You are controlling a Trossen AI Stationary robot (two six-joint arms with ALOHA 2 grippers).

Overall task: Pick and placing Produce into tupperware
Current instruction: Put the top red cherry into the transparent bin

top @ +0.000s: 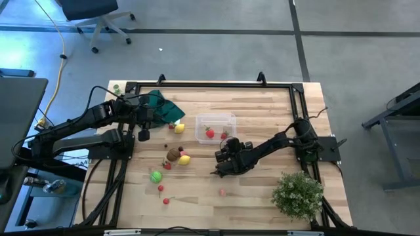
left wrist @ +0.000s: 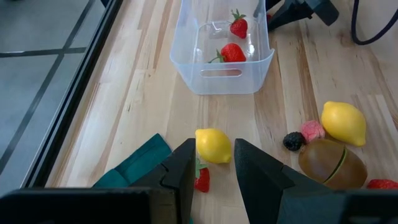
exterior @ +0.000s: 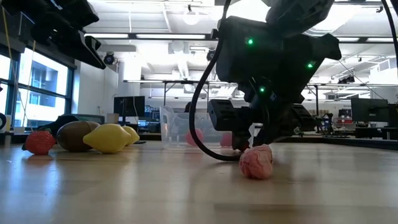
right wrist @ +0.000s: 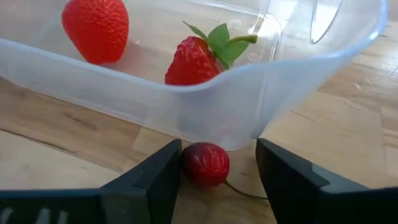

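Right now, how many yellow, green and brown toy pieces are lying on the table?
Yellow lemons: 2
Green fruit: 1
Brown kiwi: 1
Total: 4

Clear glossy plastic tupperware [right wrist: 205, 106]; pale, matt wooden table [top: 262, 111]; dark green cloth [top: 164, 107]; dimpled, slightly shiny strawberries [right wrist: 94, 28].

tub [top: 216, 118]: 1 (two strawberries [left wrist: 234, 53] inside) | lemons [left wrist: 213, 145]: 2 | plant [top: 298, 194]: 1
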